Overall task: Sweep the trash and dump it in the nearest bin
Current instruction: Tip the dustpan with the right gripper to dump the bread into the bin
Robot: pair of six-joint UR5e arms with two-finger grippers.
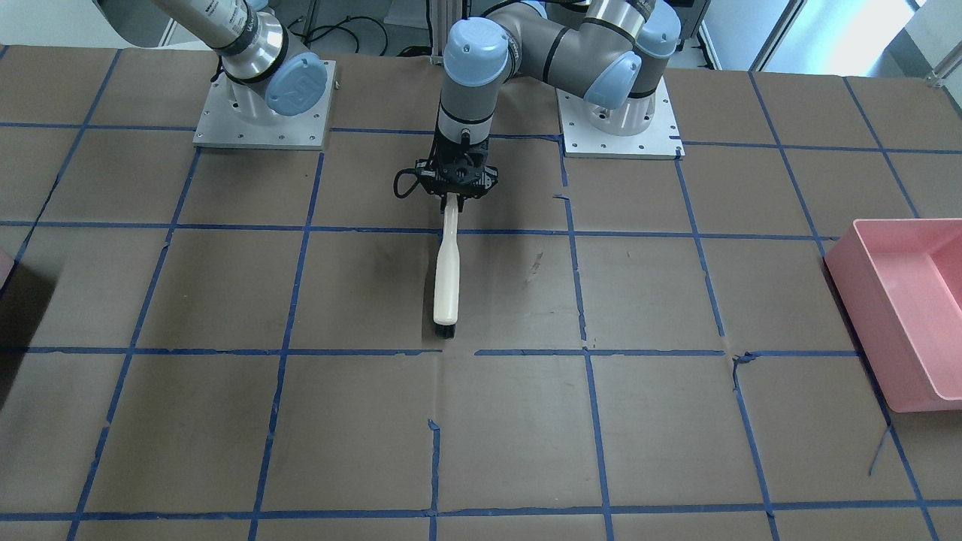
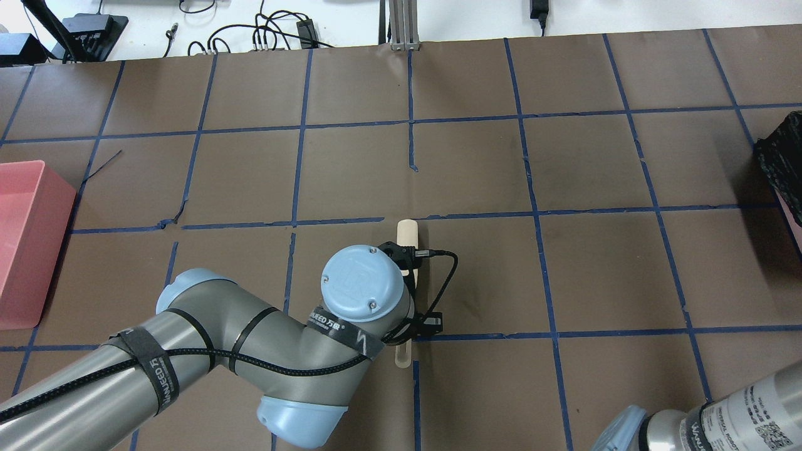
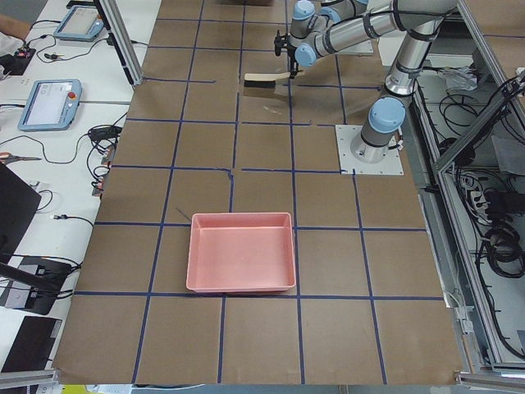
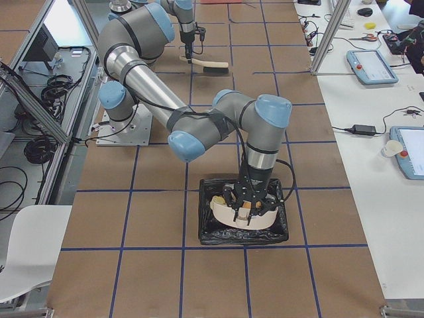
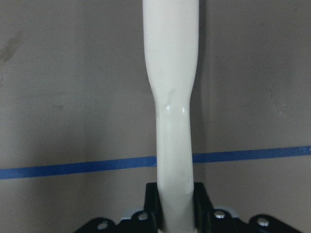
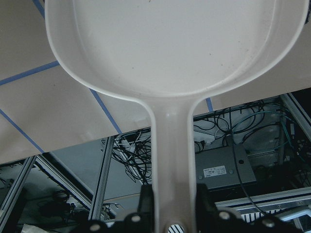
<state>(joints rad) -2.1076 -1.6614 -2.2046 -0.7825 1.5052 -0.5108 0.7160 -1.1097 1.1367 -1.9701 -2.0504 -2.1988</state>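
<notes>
Surface: table covered in brown paper, marked off in squares with blue tape.

Left gripper: jaws are clamped on the thin end of a white brush handle. In the left wrist view a black finger is pressed against each side of the handle. The brush is pointed away from the robot base over the middle of the table, held about level, with black bristles on the underside of its far end. The bristle end is just short of a blue tape line. Contact between bristles and paper cannot be told.

Right gripper: jaws are pinched on the handle of a white dustpan. The pan face seen from the wrist is bare apart from a few dark specks. In the exterior right view the dustpan is held directly over the bin, which is lined with a black bag and stands at the table end on the robot's right.

Trash: small golden and tan bits are seen at the pan's rim above the bag. Whether they are in the pan or already in the bin is unclear at this size.

A large pink tub is placed at the opposite end of the table, well apart from both grippers.
</notes>
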